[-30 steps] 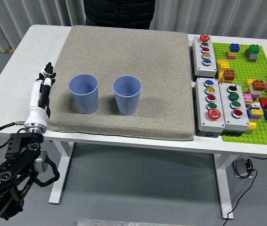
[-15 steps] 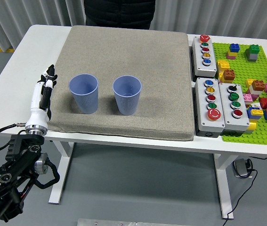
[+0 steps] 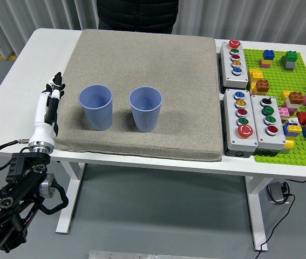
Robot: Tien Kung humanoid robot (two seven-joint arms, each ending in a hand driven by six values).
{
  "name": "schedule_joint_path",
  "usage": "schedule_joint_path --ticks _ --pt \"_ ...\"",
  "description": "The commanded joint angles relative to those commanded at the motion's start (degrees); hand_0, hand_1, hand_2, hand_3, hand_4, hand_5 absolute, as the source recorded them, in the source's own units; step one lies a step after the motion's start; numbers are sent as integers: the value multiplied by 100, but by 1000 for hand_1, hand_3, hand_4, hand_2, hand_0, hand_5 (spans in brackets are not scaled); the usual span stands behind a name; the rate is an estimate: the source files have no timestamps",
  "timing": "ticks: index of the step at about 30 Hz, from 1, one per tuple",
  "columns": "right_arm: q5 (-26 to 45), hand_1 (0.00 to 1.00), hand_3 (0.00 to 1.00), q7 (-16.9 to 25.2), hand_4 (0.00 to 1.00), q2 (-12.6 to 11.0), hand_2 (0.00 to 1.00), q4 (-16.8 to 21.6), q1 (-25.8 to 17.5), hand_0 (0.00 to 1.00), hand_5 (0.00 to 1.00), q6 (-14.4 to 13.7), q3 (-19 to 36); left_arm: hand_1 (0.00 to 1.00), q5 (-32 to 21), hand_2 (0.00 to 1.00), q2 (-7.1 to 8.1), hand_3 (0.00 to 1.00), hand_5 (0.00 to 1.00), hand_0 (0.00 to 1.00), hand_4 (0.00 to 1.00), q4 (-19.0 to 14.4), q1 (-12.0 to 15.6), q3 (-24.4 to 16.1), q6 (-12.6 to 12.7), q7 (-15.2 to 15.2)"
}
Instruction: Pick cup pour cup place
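White rectangular worktop (image 3: 23, 70): filled most of the frame, near edge toward the bottom.

Grey-beige fabric mat (image 3: 142, 65): square, lay across the worktop's centre and upper left.

Green studded baseplate (image 3: 282, 70): right edge of frame, strewn with coloured bricks.

Three grey push-button boxes (image 3: 241, 127): stood between mat and baseplate.

Left pale-blue ribbed plastic cup (image 3: 95, 107): upright on the mat, left of centre, mouth open; contents could not be told.

Right pale-blue ribbed plastic cup (image 3: 145, 109): upright, just beside the first, apart from it.

Left robot hand (image 3: 50, 102): white and black, at the mat's left edge, fingers straight and pressed together, pointing up-frame, holding nothing, near the left cup but clear of it.

Step in hand, as judged: both cups standing free suits either a reach before the pick or a withdrawal after the placing; the scene settled neither.
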Motion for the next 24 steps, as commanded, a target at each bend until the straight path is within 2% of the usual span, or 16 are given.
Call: schedule_joint_path --ticks 24 --pt "-7 640 595 18 2 -15 596 -8 61 700 263 0 -5 934 48 998 -10 945 998 936 745 -61 -62 -69 12 32"
